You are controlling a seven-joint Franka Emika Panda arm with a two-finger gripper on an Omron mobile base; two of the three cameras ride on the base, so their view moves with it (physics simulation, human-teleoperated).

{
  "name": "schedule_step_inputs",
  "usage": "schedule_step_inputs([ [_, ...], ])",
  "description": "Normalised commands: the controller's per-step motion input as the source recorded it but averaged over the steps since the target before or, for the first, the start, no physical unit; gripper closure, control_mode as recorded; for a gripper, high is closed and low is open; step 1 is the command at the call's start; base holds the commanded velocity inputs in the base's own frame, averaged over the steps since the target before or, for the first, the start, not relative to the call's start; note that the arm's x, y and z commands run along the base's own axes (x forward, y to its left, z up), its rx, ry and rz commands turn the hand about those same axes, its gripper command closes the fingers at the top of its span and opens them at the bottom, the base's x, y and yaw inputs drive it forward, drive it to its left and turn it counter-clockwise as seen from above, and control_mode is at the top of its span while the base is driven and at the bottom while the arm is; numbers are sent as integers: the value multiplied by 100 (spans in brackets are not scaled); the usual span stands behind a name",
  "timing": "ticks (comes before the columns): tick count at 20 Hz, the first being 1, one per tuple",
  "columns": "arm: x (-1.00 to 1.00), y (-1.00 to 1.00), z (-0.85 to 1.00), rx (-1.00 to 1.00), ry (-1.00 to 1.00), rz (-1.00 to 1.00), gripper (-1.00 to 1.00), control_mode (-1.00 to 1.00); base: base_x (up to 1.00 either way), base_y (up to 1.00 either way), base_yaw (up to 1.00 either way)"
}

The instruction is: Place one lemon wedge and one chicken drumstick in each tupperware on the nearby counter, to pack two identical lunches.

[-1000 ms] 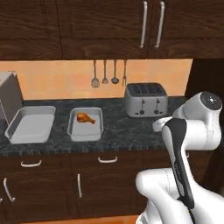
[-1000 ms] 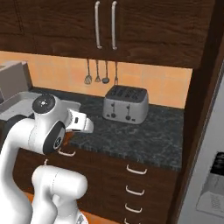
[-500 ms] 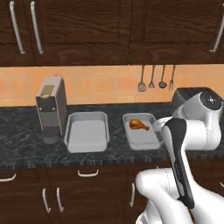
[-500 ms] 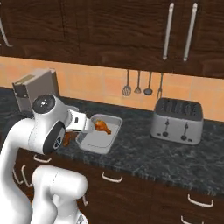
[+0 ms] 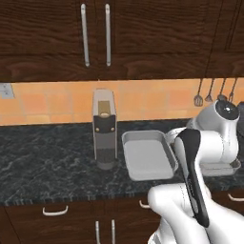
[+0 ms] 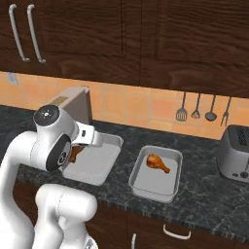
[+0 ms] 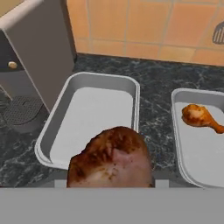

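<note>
A: Tupperware, the empty one (image 5: 143, 135), in the left base view: where?
B: On the counter (image 5: 47, 167), at 3 o'clock of the coffee machine (image 5: 104, 128), long axis running 12 to 6.
A: And the right base view?
B: Gripper (image 6: 79, 147) clamped on the dark drumstick (image 6: 74, 155), over that tray's 9 o'clock end. Golden drumstick (image 6: 158, 163) inside the second tupperware (image 6: 141, 182), at 3 o'clock.
A: Hand view?
B: Dark drumstick end-on at 6 o'clock, long axis toward the camera, hiding the fingertips. Empty tray toward 11, probably the drop spot.
</note>
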Motion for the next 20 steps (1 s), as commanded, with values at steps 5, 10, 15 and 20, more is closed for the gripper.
schedule_step_inputs([
  [5,37,55,-53,-21,9,1,100,-100,11,20,0],
  [10,76,4,-62,-12,4,25,100,-100,0,0,0],
  [15,85,-39,-65,-2,0,33,100,-100,0,0,0],
  [20,67,-3,-7,0,25,5,100,-100,0,0,0],
])
